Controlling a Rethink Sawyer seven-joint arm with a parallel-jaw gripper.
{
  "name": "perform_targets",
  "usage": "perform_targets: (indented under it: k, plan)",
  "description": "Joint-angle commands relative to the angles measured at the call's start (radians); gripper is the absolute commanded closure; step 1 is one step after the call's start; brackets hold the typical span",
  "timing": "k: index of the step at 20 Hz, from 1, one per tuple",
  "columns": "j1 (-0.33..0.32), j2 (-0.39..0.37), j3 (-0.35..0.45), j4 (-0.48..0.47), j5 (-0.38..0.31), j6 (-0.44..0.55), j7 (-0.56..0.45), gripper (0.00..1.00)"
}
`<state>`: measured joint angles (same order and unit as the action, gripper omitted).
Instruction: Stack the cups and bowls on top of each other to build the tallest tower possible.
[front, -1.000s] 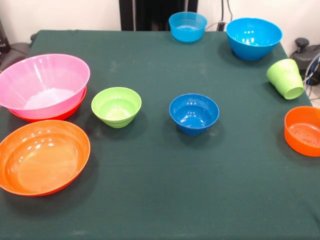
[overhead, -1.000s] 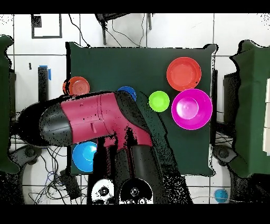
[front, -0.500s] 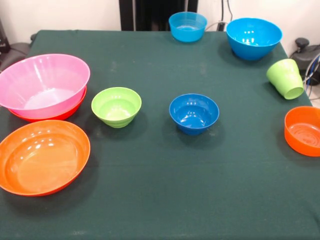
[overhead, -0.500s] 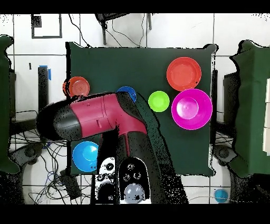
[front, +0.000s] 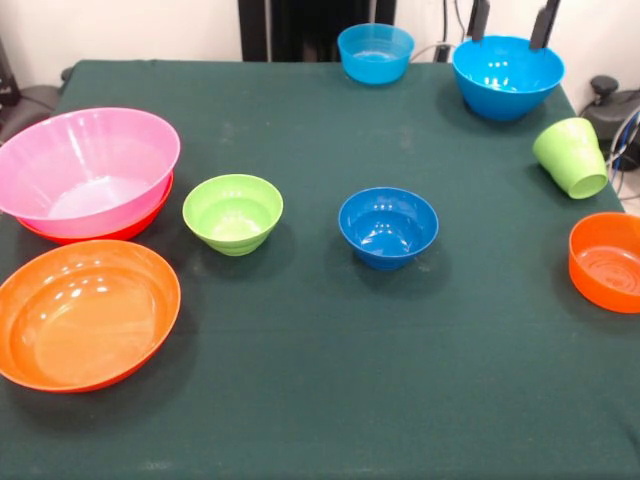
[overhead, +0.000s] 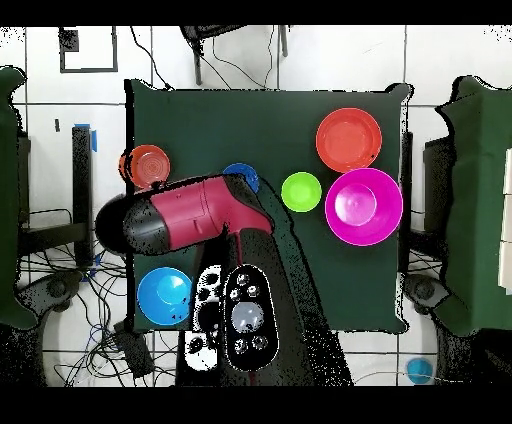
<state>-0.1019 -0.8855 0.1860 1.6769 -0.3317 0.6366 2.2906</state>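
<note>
Your end effector (front: 511, 22) hangs open, its two tips high above the table in front of the large sky blue bowl (front: 507, 76) at the worktop's (front: 330, 380) one o'clock corner. The pink bowl (front: 88, 168), nested in an orange one, sits well apart at nine o'clock.

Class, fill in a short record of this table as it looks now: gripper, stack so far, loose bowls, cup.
gripper: gripper open, fingertips high up in front of the big sky blue bowl
stack: pink bowl nested in an orange bowl
loose bowls: wide orange bowl, lime green bowl, dark blue bowl, small sky blue bowl, smaller orange bowl
cup: lime green cup, tipped over
</note>
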Motion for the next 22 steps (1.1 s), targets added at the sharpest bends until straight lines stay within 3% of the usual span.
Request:
perform_targets:
  k: [1,4,10,15,22]
  plan:
    - [0.001,0.156,-0.022,-0.156,-0.050,0.018,0.043,0.00]
    - [0.001,0.204,-0.022,-0.283,-0.077,0.067,-0.009,0.00]
    - [0.004,0.266,-0.030,-0.423,-0.072,0.140,-0.043,0.00]
    - [-0.011,0.293,-0.016,-0.492,-0.048,0.201,-0.088,0.00]
    - [-0.002,0.300,-0.018,-0.512,-0.048,0.220,-0.099,0.00]
